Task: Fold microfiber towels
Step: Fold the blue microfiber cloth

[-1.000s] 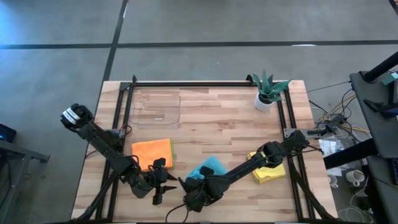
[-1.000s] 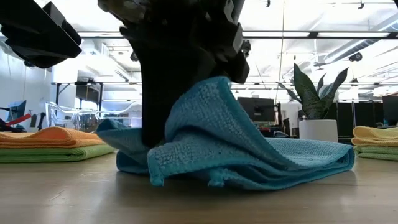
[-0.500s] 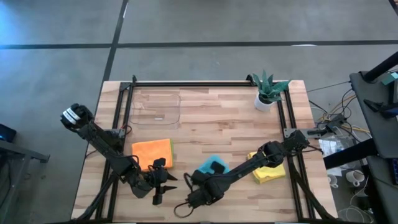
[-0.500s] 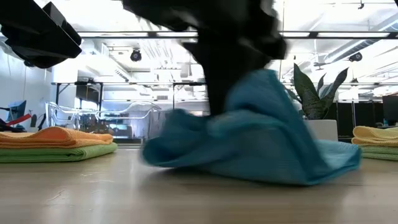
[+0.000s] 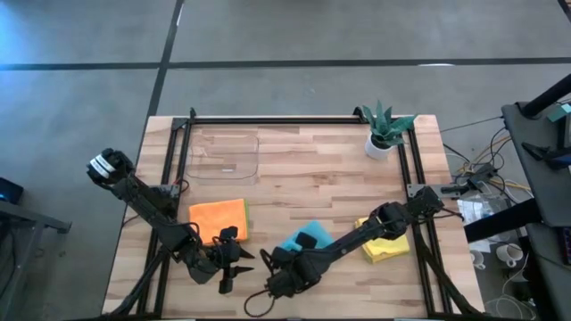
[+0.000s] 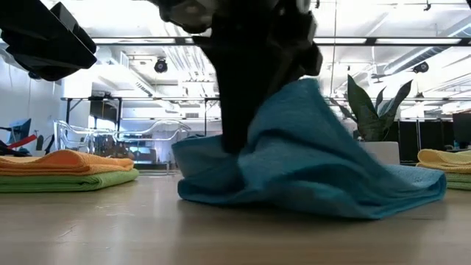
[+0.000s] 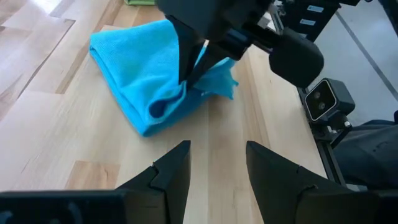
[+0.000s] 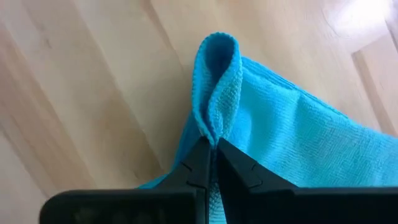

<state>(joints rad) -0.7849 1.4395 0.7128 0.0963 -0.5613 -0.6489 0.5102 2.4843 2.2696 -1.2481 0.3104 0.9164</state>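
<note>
High view: found the right gripper [image 8: 211, 152] low over the front part of the tabletop [image 5: 312, 183], reached in from the right side on a long slanted arm. Saw its fingers pressed together on a raised fold of the teal towel [image 5: 299, 241]. Confirmed this in the right wrist view: pinched a narrow looped ridge of the cloth, with the rest of the teal towel spread away behind the loop on the bare wood. Noted the same from the low view: lifted one side of the teal towel [image 6: 316, 169] into a peak, left the far side trailing flat on the tabletop.

Found the left gripper [image 5: 236, 270] near the front edge, just left of the teal towel and apart from it. Saw its fingers spread, with nothing between them. Looked past them in the left wrist view and met the teal towel [image 7: 137, 74] bunched on the wood, caught at its edge by the right gripper [image 7: 189, 71].

Located the orange towel [image 5: 219, 218] folded flat, left of the teal one and well clear of it. Saw it from the low view lying on top of a lime green towel [image 6: 66, 180]. Located the yellow towel [image 5: 385, 245] folded near the right edge, also resting on a second lime green towel [image 6: 449, 180].

Noted a clear plastic tray [image 5: 223, 156] at the back left and a small potted plant [image 5: 385, 129] at the back right.
</note>
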